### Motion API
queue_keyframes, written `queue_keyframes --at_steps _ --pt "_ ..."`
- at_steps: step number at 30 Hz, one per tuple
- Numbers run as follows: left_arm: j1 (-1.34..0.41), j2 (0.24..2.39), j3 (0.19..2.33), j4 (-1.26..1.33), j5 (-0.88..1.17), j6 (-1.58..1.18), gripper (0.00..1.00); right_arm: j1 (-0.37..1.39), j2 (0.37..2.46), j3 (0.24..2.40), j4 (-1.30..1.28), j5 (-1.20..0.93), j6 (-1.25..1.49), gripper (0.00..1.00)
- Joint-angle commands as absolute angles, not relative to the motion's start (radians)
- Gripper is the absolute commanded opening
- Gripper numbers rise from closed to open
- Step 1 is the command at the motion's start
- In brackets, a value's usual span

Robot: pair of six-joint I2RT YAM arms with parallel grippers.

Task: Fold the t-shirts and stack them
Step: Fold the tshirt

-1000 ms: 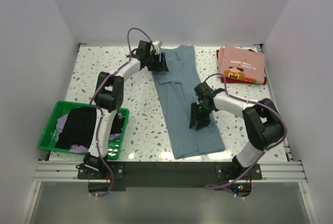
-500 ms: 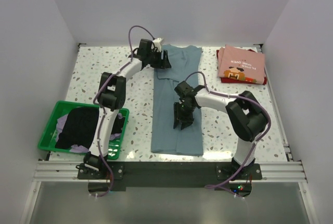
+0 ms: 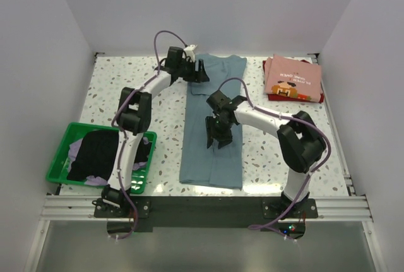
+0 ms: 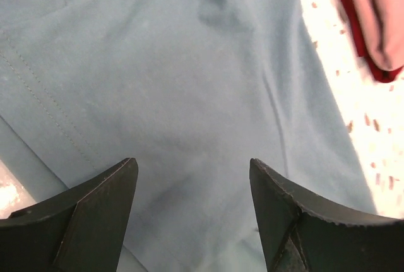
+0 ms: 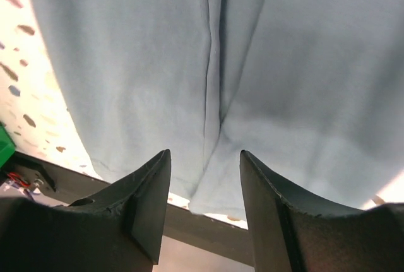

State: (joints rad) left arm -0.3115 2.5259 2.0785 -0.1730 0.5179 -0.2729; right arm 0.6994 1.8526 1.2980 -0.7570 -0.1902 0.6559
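On the table (image 3: 126, 76) centre, top cam: grey-blue tee (image 3: 211, 158) lies as a long narrow strip, far edge to near edge, sides folded in. Left gripper (image 3: 201, 73) sits at the strip's far-left corner, over the cloth. Right gripper (image 3: 218, 141) is over the mid strip, pointing down. Far right: pink tee (image 3: 293, 79) folded, on top of dark red tee (image 3: 319, 98), well apart from the strip. Pink one has a small graphic plus a line of print; too small to read. Near left: green basket (image 3: 57, 158) w/ black tee (image 3: 95, 152) and a bit of lavender tee (image 3: 74, 152) bunched inside.

Left wrist cam: left gripper (image 4: 189, 177) jaws wide, nothing between them, only grey-blue tee (image 4: 177, 64) below, w/ a stitched seam line at left. Top-right corner shows the dark red tee (image 4: 353, 7) and pink tee (image 4: 385, 7) edges on speckled table (image 4: 372, 133). No labels seen.

Right wrist cam: right gripper (image 5: 205, 165) jaws partly apart, no cloth pinched between the tips. Grey-blue tee (image 5: 126, 64) fills the frame; a lengthwise fold ridge (image 5: 214, 64) runs toward the gap. Speckled table (image 5: 25, 64) at left, basket corner (image 5: 3, 146) at the left edge. No writing visible.
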Motion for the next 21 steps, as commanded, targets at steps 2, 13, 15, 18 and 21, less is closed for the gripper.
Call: queue_keyframes --at_steps 2,13,15,18,21 --pt "-0.307 2.309 2.062 -0.104 0.563 -0.322 0.77 0.703 1.697 1.319 -0.886 -0.114 0.624 0.52" --pt "-0.330 1.791 1.458 -0.382 0.397 -0.215 0.76 0.713 1.434 0.974 -0.864 -0.074 0.727 0.51" --pt "-0.345 1.721 1.303 -0.423 0.387 -0.210 0.76 0.733 1.407 0.927 -0.842 -0.081 0.748 0.51" --pt "-0.373 1.619 1.137 -0.477 0.397 -0.203 0.76 0.764 1.396 0.891 -0.830 -0.077 0.768 0.51" --pt "-0.400 1.560 1.028 -0.532 0.428 -0.201 0.76 0.788 1.391 0.862 -0.842 -0.069 0.790 0.50"
